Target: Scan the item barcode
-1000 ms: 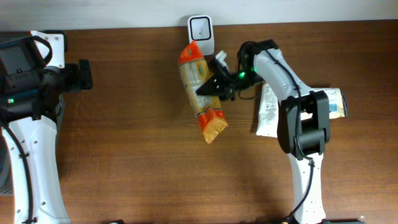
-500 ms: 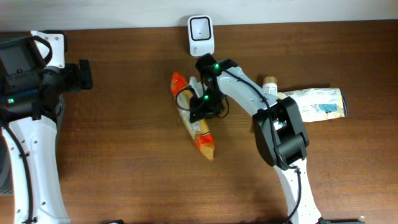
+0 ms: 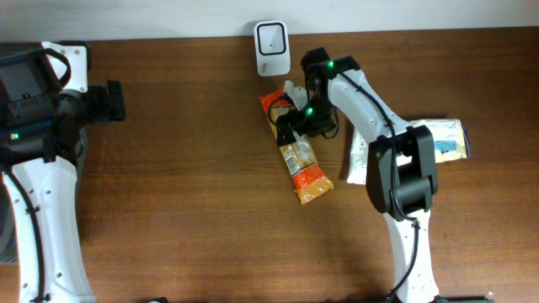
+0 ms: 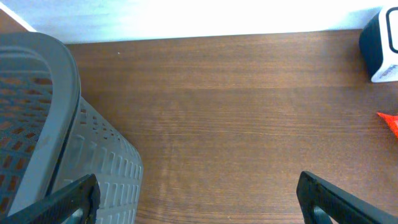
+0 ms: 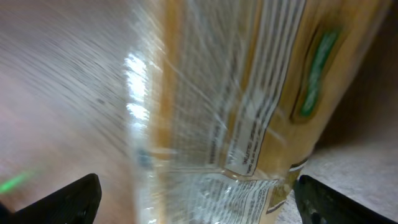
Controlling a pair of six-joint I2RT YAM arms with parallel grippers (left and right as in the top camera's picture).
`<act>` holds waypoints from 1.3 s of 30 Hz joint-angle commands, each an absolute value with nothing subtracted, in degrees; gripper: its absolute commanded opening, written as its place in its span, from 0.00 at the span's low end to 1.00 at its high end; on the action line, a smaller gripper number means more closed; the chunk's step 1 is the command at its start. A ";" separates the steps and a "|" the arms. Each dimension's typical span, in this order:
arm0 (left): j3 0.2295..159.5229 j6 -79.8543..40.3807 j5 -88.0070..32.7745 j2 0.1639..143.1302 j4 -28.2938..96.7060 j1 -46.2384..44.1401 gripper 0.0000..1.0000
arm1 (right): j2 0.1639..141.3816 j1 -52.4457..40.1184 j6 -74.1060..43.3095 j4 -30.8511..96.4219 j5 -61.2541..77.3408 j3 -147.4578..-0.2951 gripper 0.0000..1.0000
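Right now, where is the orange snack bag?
In the overhead view, the orange snack bag lies slanted just below the scanner, its upper end under the right claw, left of the white package.

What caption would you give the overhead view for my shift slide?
Right gripper open over the orange snack packet lying on the table near the white scanner.

Evenly lit overhead; glare and blur on the snack packet (image 5: 236, 124).

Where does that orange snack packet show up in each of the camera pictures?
Overhead: orange snack packet, centre, lying slanted below the white scanner.
Left wrist: only its orange tip, right edge.
Right wrist: fills the frame, blurred.
Shared landmark: the scanner, overhead and left wrist.
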State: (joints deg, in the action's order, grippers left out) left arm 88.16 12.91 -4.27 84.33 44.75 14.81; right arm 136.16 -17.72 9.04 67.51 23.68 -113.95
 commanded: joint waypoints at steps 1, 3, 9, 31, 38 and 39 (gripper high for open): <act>88.38 13.78 -4.73 84.23 44.73 15.18 0.99 | 136.46 -17.17 9.63 63.88 20.38 -110.37 0.99; 88.36 13.78 -4.73 84.23 44.73 15.18 0.99 | 136.75 -16.25 9.63 60.99 20.80 -109.12 0.99; 88.36 13.78 -4.73 84.23 44.73 15.18 0.99 | 138.26 -16.10 9.65 60.36 31.97 -108.84 0.07; 88.38 13.78 -4.73 84.23 44.73 15.18 0.99 | 110.28 -12.93 0.99 50.87 43.42 -109.27 0.04; 88.36 13.78 -4.73 84.23 44.73 15.18 0.99 | 110.67 -27.16 31.42 25.80 -6.17 -109.45 0.04; 88.36 13.78 -4.73 84.23 44.73 15.18 0.99 | 111.24 -27.94 37.23 22.02 -7.88 -109.45 0.04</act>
